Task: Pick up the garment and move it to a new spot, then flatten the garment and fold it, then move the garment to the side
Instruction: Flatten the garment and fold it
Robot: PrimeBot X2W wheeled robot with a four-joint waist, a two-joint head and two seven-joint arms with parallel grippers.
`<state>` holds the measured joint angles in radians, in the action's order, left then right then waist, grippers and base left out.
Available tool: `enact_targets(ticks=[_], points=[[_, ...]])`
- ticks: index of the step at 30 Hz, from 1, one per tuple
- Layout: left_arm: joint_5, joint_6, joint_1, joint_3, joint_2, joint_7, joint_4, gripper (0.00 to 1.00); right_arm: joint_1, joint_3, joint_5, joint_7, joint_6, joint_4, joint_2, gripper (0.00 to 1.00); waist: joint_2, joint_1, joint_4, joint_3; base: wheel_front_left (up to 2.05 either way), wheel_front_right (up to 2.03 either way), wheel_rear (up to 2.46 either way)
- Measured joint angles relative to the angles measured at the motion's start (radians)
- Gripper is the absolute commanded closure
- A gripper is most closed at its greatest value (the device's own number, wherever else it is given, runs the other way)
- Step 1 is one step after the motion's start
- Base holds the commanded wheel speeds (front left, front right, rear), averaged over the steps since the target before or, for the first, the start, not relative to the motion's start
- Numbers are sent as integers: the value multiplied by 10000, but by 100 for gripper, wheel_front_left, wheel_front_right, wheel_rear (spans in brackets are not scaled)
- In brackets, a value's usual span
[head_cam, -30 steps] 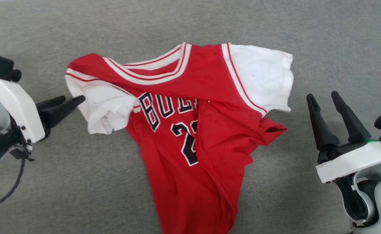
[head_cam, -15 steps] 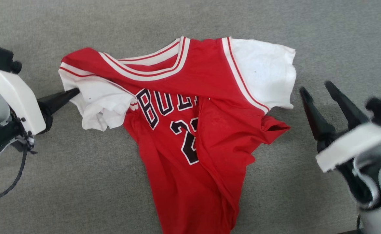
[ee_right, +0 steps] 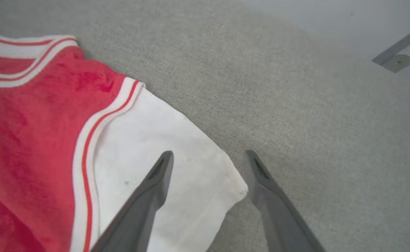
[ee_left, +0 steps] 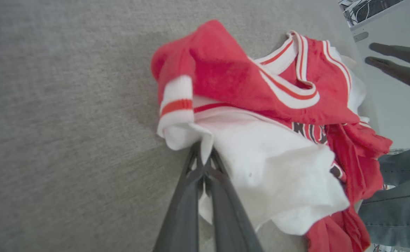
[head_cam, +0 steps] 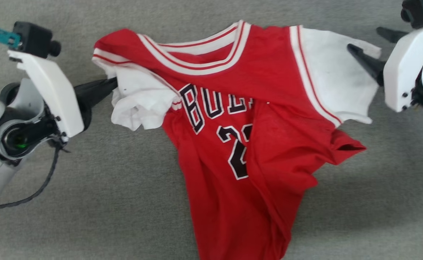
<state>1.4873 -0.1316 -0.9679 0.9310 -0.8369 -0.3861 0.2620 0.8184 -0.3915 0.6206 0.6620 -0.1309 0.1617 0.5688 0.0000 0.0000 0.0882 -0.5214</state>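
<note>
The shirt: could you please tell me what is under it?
Grey carpet shows around the shirt, so it lies on that; anything beneath the fabric is hidden.

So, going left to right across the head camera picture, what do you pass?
The left gripper, shut on the garment's crumpled white sleeve → red chest with black lettering → flat white sleeve → right gripper, open at that sleeve's edge.

- The garment (head_cam: 269, 90) is bright red, pretty saturated.
- Its sleeve panels (head_cam: 334, 83) are white, one with a couple of tiny dark specks.
- Trim bands (head_cam: 204, 68): thin red-and-white stripes.
- Chest lettering (head_cam: 211, 108): black with a white outline.
- The surface (head_cam: 106, 198) is plain heathered grey.
- Left gripper (head_cam: 112, 85) and right gripper (head_cam: 363, 38): near-black fingers, white casings.
</note>
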Motion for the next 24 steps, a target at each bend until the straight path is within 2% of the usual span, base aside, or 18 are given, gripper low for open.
enact_targets(ticks=[7, 10, 11, 12, 13, 19, 23, 24], points=[[-10, 0, -383, 397, 188, 276, -385, 100, 1250, -1212, 748, 1001, 0, 1390, 410, 0, 0, 0, -557, -395, 0, 0, 0], [21, 0, -508, 518, 194, 397, -431, 100, 1461, -1482, 1114, 1388, 2, 1620, 495, 0, 0, 0, -663, -468, 0, 0, 0], [40, 0, -519, 552, 188, 435, -430, 100, 1527, -1549, 1191, 1446, 2, 1655, 523, 51, 0, 0, -681, -482, 0, 0, 0], [65, 0, -529, 594, 188, 447, -424, 100, 1561, -1597, 1233, 1448, 2, 1682, 529, 87, 0, 0, -692, -489, 0, 0, 0], [90, 0, -544, 635, 190, 468, -418, 100, 1566, -1632, 1319, 1440, 2, 1709, 523, 100, 0, 0, -696, -485, 0, 0, 0], [75, 0, -699, 842, 100, 823, -284, 100, 1671, -1578, 1404, 681, 0, 2000, 382, 100, 0, 0, -655, -276, 0, 0, 0], [-73, 0, -874, 955, -84, 1179, -217, 100, 2164, -667, 1005, -94, 0, 2606, 161, 100, 0, 0, -570, -60, 0, 0, 0], [-224, 0, -1116, 1014, -127, 1415, -134, 100, 2458, -155, 694, -485, 0, 2918, -138, 100, 0, 0, -528, 32, 0, 0, 0]])
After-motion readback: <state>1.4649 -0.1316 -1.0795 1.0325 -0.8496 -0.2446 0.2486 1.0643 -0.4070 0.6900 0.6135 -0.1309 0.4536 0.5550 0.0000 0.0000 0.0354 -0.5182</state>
